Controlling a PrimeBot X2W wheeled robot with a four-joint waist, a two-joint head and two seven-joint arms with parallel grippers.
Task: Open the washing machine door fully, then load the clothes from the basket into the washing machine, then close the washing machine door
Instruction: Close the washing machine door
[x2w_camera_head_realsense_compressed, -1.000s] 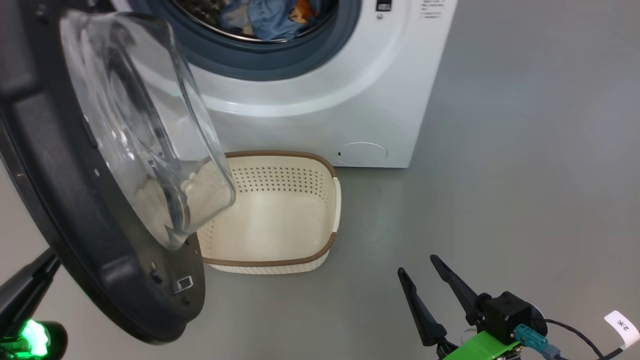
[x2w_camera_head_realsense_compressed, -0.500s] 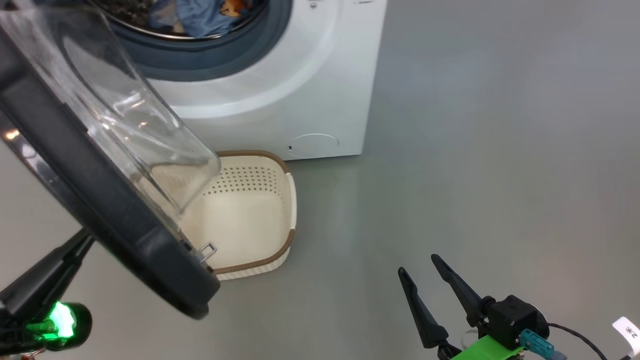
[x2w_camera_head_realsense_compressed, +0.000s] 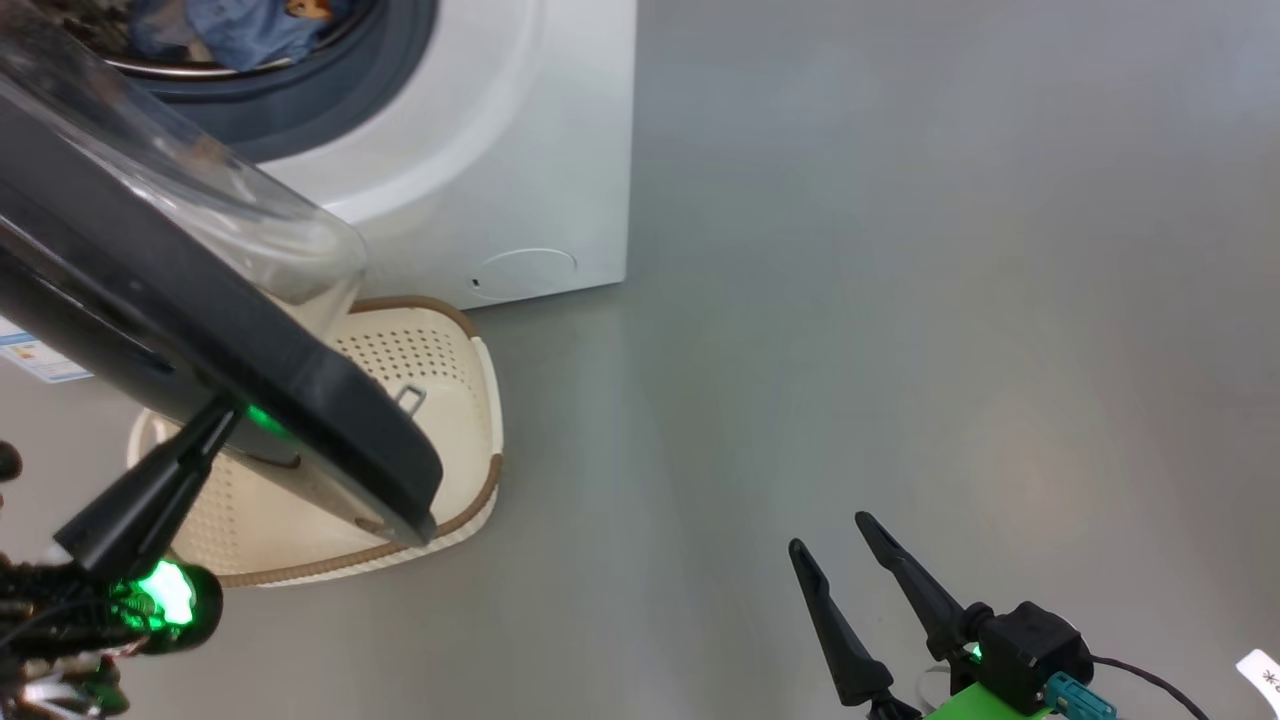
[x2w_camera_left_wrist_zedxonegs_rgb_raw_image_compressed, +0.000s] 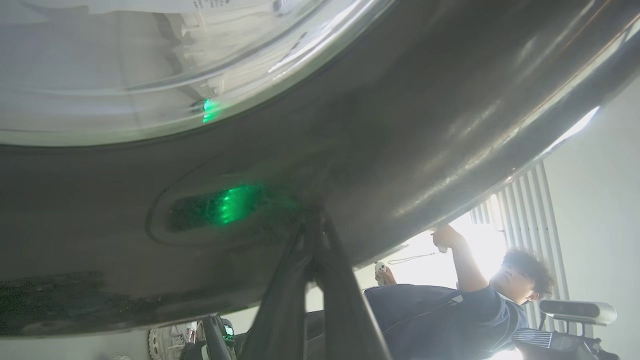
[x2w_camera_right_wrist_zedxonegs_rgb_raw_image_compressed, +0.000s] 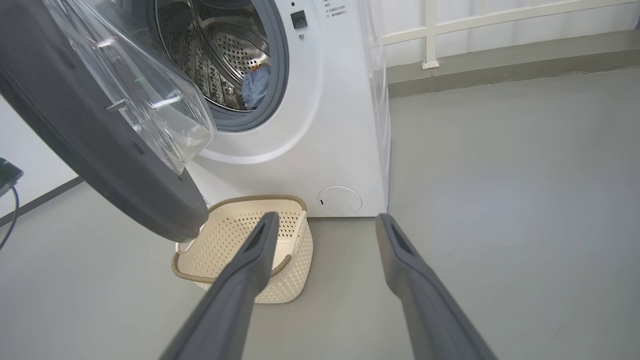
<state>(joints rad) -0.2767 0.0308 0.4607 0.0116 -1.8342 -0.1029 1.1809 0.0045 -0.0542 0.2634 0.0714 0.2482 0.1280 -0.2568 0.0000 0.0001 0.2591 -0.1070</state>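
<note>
Left gripper (x2w_camera_head_realsense_compressed: 225, 415): jaws together, tips pressed on the black rim of the washing machine door (x2w_camera_head_realsense_compressed: 300, 385), which stands part open above the basket (x2w_camera_head_realsense_compressed: 440, 350). Right gripper (x2w_camera_head_realsense_compressed: 828, 532): jaws wide apart, holding nothing. Clothes (x2w_camera_head_realsense_compressed: 235, 30) lie in the washing machine (x2w_camera_head_realsense_compressed: 500, 150) drum. Sticker (x2w_camera_head_realsense_compressed: 35, 357) print: unreadable. Versus half a second earlier, the head view has turned; the door overlaps more basket
</note>
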